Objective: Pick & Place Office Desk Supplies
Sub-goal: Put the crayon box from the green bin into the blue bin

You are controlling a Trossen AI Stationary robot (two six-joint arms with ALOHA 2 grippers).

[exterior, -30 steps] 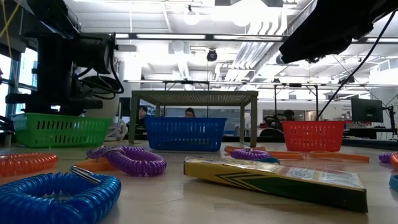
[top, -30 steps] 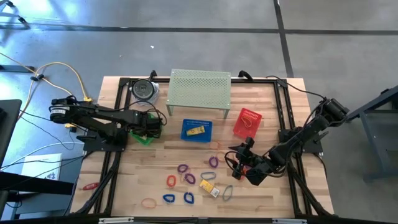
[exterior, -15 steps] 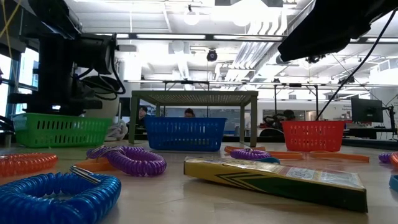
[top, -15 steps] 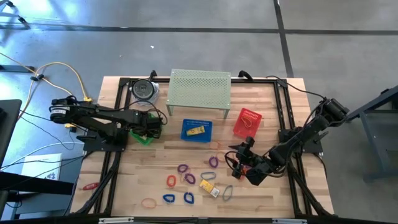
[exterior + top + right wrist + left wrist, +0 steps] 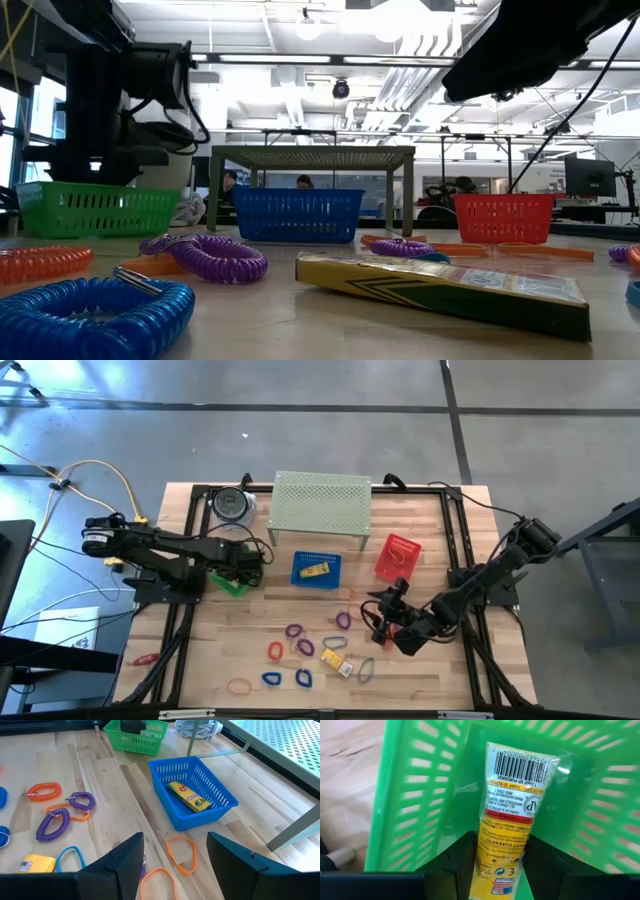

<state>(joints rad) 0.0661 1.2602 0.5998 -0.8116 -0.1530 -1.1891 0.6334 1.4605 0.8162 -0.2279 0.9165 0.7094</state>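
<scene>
left gripper (image 5: 502, 870) is pinching a yellow tube (image 5: 512, 815) over the green basket (image 5: 405, 795) beneath; tilted release is risking a miss.

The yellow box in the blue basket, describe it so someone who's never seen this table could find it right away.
Start at the pale green perforated shelf at the table's far edge; the blue basket sits directly in front of it, between the green basket and the red basket. The yellow box lies flat inside it. Another yellow box lies loose on the wood among the coil loops.
</scene>
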